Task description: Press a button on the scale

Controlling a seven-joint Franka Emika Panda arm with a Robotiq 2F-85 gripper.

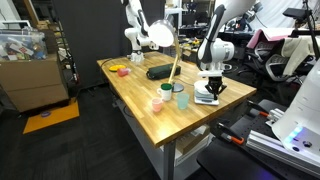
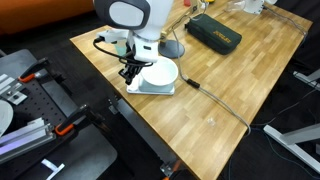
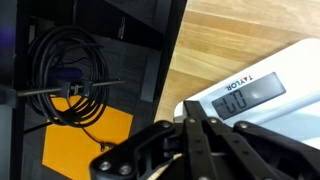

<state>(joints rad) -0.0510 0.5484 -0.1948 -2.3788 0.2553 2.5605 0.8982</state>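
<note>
My gripper [image 3: 196, 124] comes in from the bottom of the wrist view, its fingers [image 3: 172, 140] pressed together into one dark point with no gap I can see. At the left is dark floor with a coiled black cable [image 3: 62, 75] and an orange patch [image 3: 85, 140], then the edge of the wooden table [image 3: 215, 40], then the scale [image 3: 250, 95] at the right. It is low and white, with a grey display window and dark brand lettering, both upside down to me. In an exterior view the scale [image 2: 160, 73] carries a round pale bowl. Its display end lies toward the table's edge and my gripper, so its long axis slants inward from that edge. Whether my tips touch it I cannot tell.
</note>
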